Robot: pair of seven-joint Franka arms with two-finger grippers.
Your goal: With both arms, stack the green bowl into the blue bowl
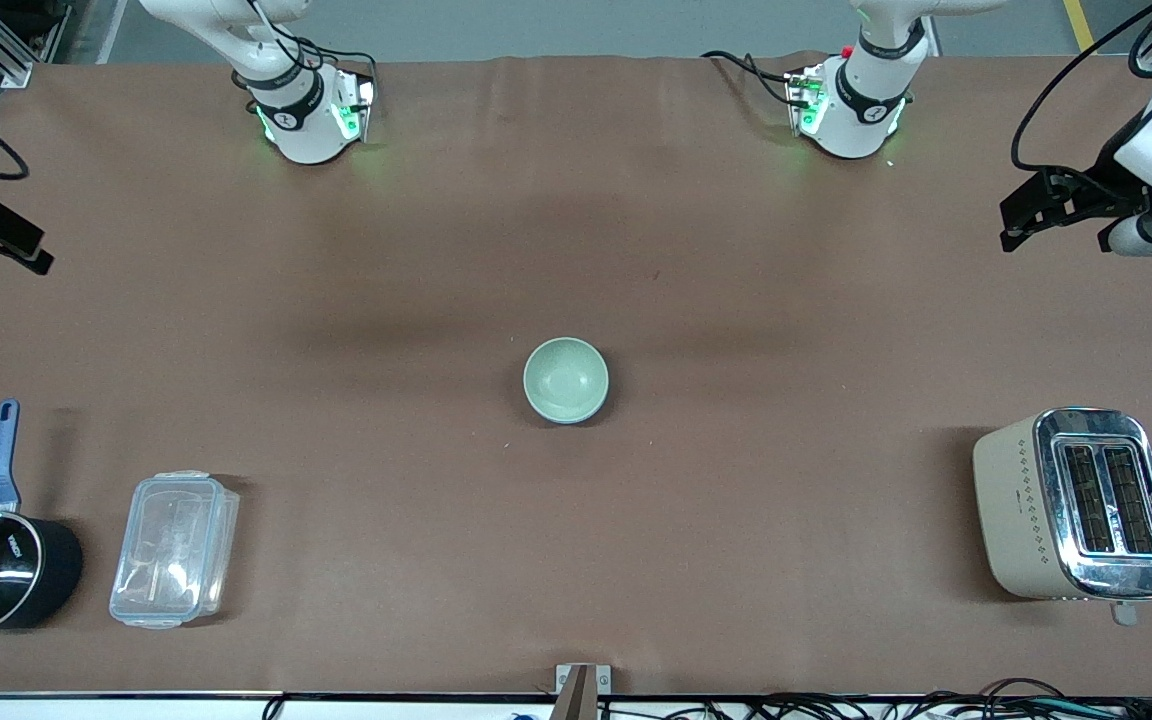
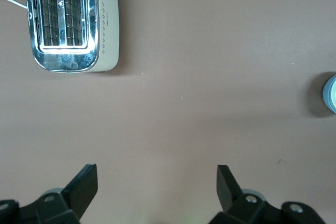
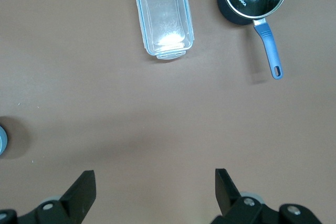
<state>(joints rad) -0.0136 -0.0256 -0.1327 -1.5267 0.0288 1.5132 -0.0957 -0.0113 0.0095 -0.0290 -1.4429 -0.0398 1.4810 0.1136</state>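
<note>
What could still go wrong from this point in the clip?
The green bowl sits nested in the blue bowl mid-table, so little remains. If the stack seats unevenly it might rock; that can't be judged here. The left gripper and right gripper are open over bare table at their own ends, so a careless sweep seems the main hazard.

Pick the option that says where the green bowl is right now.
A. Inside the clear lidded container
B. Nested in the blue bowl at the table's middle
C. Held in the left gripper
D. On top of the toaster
B. The green bowl sits at the table's middle with the blue bowl showing as a thin rim under it; the left gripper and right gripper are open and hold nothing.
</note>
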